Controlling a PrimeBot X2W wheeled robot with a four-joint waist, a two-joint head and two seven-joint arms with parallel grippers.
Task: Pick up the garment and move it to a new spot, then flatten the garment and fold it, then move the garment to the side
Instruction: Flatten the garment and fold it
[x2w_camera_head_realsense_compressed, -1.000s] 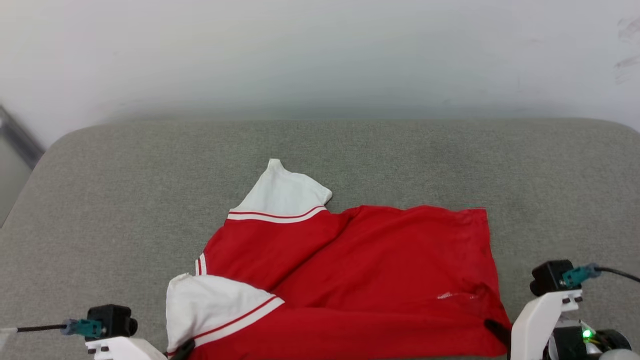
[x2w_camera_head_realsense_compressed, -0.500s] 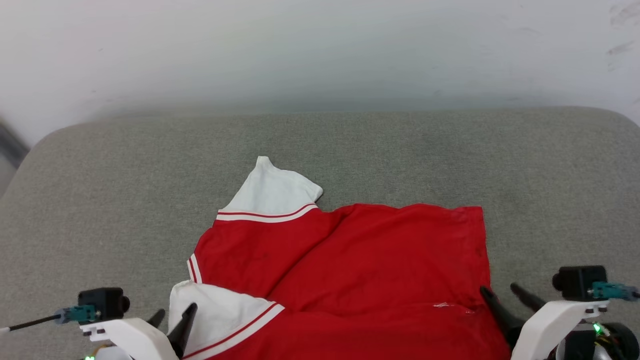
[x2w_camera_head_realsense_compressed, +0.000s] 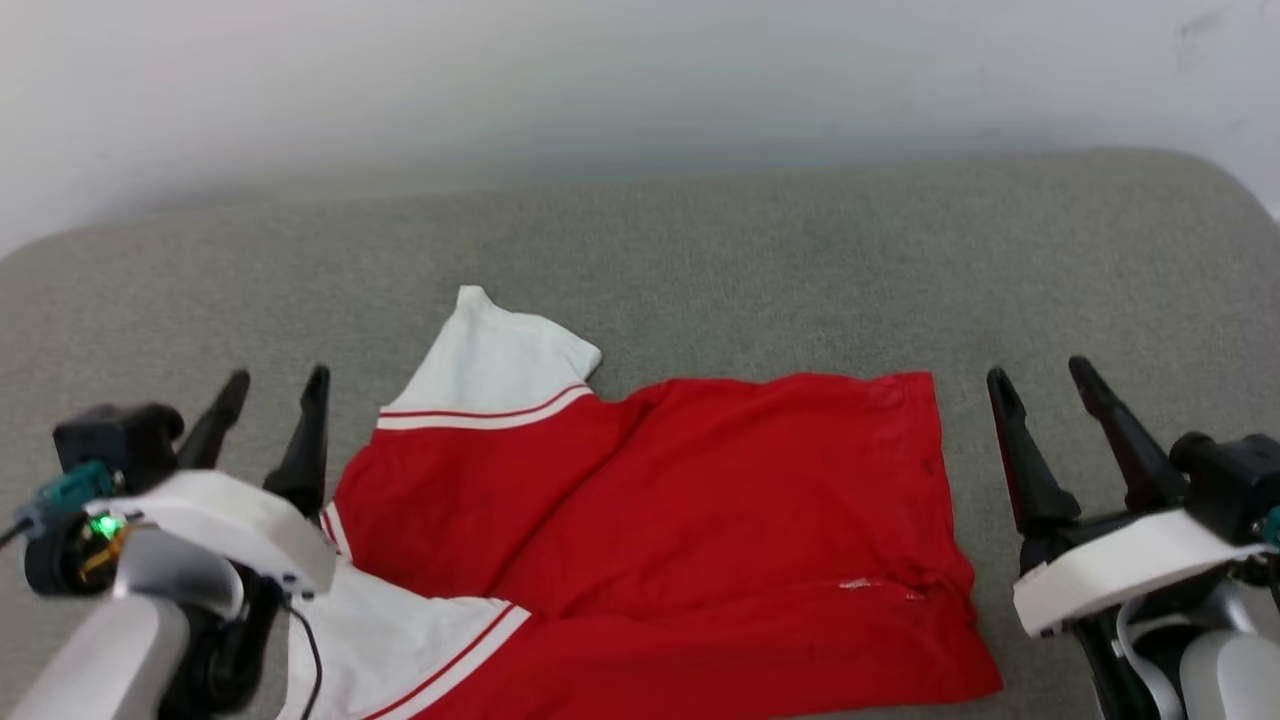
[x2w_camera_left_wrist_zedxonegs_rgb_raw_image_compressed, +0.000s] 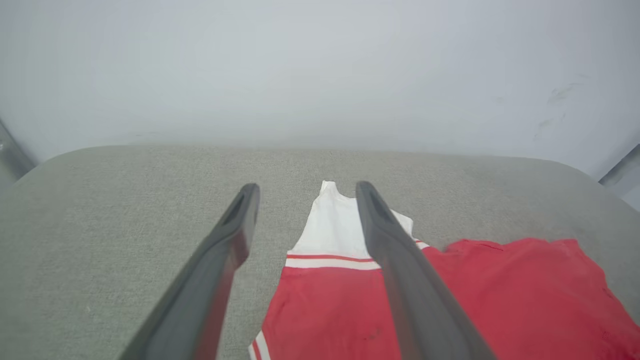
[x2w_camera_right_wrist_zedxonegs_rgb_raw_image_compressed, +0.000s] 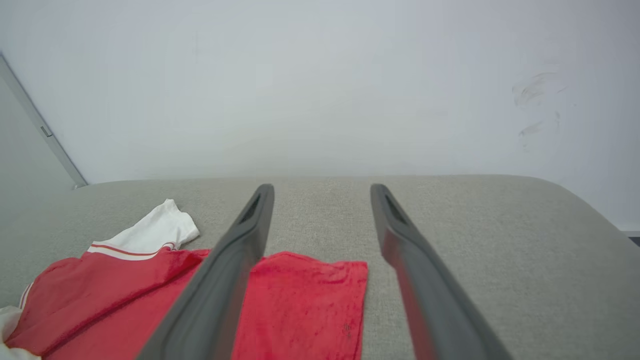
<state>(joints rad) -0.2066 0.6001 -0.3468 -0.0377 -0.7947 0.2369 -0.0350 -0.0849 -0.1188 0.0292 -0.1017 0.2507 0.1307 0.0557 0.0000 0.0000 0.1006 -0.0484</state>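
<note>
On the near half of a broad grey woven cushion (x2w_camera_head_realsense_compressed: 750, 250) lies the red short-sleeved jersey T-shirt (x2w_camera_head_realsense_compressed: 680, 520), turned sideways: shoulders toward the robot's left, straight hem toward its right. One white sleeve end with red stripes (x2w_camera_head_realsense_compressed: 490, 360) juts out toward the far side, and the other white, red-striped sleeve end (x2w_camera_head_realsense_compressed: 400, 640) lies at the near left. A small white mark shows on the upturned face near the hem. A long diagonal crease runs from the far armpit toward the near sleeve, and a ridge along the near edge suggests that a strip of cloth is doubled over there, so the garment looks spread but not yet smooth, with the fold barely begun, if at all. The left gripper (x2w_camera_head_realsense_compressed: 277, 385) stands just beside the shoulder end, and the right gripper (x2w_camera_head_realsense_compressed: 1040, 375) just beside the hem, each with its two dark fingers spread wide and nothing between them. Both wrist views look out along the parted fingers over cloth and cushion, so the fingers appear lifted off the fabric. Flanking the shirt like this probably readies both arms to reach for opposite ends and tug the crease flat. Nothing here serves as a container; the cushion alone bears the shirt, with a pale wall (x2w_camera_head_realsense_compressed: 600, 80) behind it.
</note>
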